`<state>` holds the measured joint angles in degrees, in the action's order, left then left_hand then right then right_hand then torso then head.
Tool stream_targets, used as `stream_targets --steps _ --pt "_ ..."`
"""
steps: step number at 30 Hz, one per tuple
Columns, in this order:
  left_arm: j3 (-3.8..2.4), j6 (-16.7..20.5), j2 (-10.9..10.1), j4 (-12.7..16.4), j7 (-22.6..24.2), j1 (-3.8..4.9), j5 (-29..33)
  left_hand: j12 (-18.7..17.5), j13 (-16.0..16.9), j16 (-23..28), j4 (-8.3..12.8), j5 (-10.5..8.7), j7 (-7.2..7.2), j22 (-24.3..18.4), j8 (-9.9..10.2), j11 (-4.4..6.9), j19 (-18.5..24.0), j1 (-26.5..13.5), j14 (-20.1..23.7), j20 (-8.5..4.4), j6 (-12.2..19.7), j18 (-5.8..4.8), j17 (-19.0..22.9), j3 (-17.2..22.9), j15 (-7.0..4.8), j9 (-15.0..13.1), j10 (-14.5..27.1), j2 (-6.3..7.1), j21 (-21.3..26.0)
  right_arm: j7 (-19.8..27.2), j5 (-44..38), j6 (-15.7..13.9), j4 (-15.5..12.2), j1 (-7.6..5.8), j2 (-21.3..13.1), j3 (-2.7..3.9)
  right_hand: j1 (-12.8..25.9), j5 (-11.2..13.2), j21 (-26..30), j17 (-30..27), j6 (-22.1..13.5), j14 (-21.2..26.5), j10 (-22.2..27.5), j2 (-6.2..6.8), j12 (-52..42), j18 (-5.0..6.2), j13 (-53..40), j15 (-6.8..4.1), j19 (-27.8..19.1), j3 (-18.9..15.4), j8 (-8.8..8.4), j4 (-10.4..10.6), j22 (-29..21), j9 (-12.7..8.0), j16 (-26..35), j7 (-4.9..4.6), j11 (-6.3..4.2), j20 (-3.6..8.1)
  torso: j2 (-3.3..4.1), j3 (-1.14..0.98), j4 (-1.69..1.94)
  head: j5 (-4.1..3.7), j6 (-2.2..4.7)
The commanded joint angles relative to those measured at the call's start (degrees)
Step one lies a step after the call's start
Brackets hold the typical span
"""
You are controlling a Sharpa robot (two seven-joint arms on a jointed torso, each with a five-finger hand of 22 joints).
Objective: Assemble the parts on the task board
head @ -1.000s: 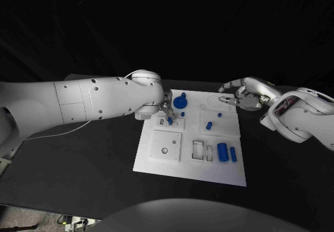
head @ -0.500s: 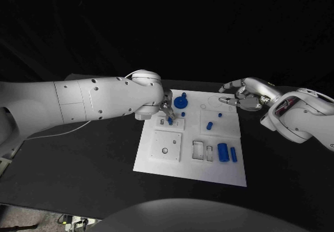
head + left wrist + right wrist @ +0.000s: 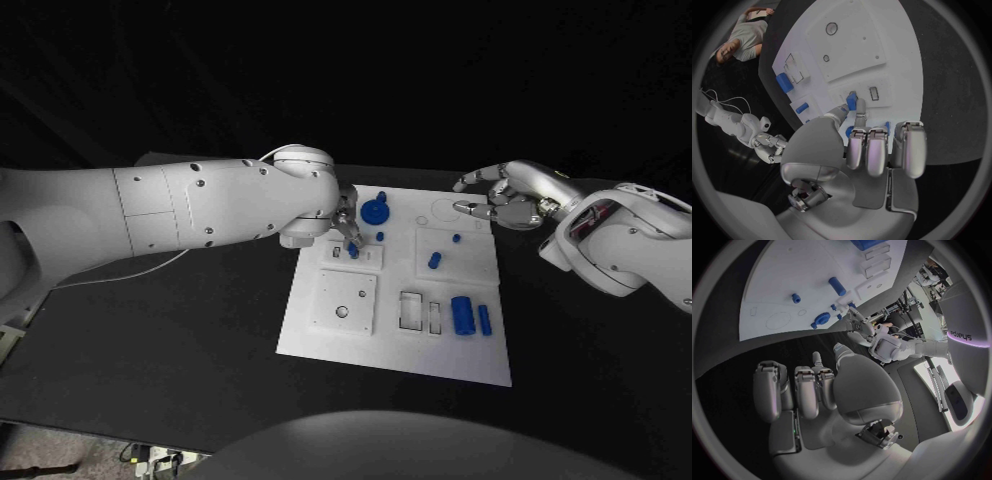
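The white task board (image 3: 368, 335) lies in the middle of the black table. My left hand (image 3: 343, 222) is over the board's far left part and pinches a small blue part (image 3: 352, 249) between thumb and a finger. The part's tip is down at a raised white block with small slots (image 3: 874, 93); the left wrist view shows the pinched blue part (image 3: 851, 103) beside that slot. My right hand (image 3: 503, 200) hovers at the board's far right corner, fingers apart and holding nothing. In the right wrist view my right hand (image 3: 817, 390) is off the board's edge.
A round blue gear (image 3: 375, 211) stands near the board's far edge. A blue peg (image 3: 433, 260) and a smaller one (image 3: 453, 238) sit mid-board. A blue block (image 3: 462, 314) and a thin blue bar (image 3: 483, 319) lie at the right, beside two rectangular recesses (image 3: 413, 311).
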<state>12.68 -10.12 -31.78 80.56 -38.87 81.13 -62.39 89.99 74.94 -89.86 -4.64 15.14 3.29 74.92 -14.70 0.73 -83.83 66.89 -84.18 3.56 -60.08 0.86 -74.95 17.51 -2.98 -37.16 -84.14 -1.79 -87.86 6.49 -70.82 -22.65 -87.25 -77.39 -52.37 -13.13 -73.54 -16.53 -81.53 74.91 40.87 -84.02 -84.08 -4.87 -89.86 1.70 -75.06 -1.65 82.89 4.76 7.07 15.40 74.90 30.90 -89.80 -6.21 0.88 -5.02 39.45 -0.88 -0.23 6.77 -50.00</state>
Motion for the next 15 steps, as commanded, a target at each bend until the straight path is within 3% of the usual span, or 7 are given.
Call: stream_targets --steps 1,15 --pt "-0.01 -0.8 0.0 0.0 0.3 -0.02 0.1 0.0 15.1 -0.1 0.0 0.09 -0.24 12.7 -0.2 -0.10 -3.0 -0.6 -5.8 -0.13 0.1 0.09 -15.1 0.2 -0.08 -0.1 -5.9 -0.18 0.4 0.4 -0.3 0.6 0.0 0.04 0.0 0.00 -0.5 0.0 0.2 15.1 0.4 -6.0 -5.9 0.03 -0.1 0.74 -14.9 0.25 -0.2 -0.1 -0.35 -0.3 11.9 0.1 -0.2 0.15 0.43 -0.08 0.00 -0.03 0.01 0.07 0.00" --pt "-0.01 -0.9 0.2 0.0 0.3 -0.27 0.5 0.0 15.1 -0.1 0.0 0.07 -0.23 12.6 -0.2 -0.10 -2.9 -0.6 -5.8 -0.13 0.1 0.11 -15.1 0.3 -0.08 -0.1 -5.9 -0.21 0.4 0.5 -0.3 0.6 0.0 0.08 0.0 0.00 -0.5 0.0 0.2 15.1 0.4 -6.0 -5.9 0.04 -0.1 0.74 -14.9 0.25 -0.2 -0.1 -0.36 -0.4 11.9 0.0 -0.2 0.15 0.43 -0.08 0.01 -0.01 -0.02 0.07 0.00"
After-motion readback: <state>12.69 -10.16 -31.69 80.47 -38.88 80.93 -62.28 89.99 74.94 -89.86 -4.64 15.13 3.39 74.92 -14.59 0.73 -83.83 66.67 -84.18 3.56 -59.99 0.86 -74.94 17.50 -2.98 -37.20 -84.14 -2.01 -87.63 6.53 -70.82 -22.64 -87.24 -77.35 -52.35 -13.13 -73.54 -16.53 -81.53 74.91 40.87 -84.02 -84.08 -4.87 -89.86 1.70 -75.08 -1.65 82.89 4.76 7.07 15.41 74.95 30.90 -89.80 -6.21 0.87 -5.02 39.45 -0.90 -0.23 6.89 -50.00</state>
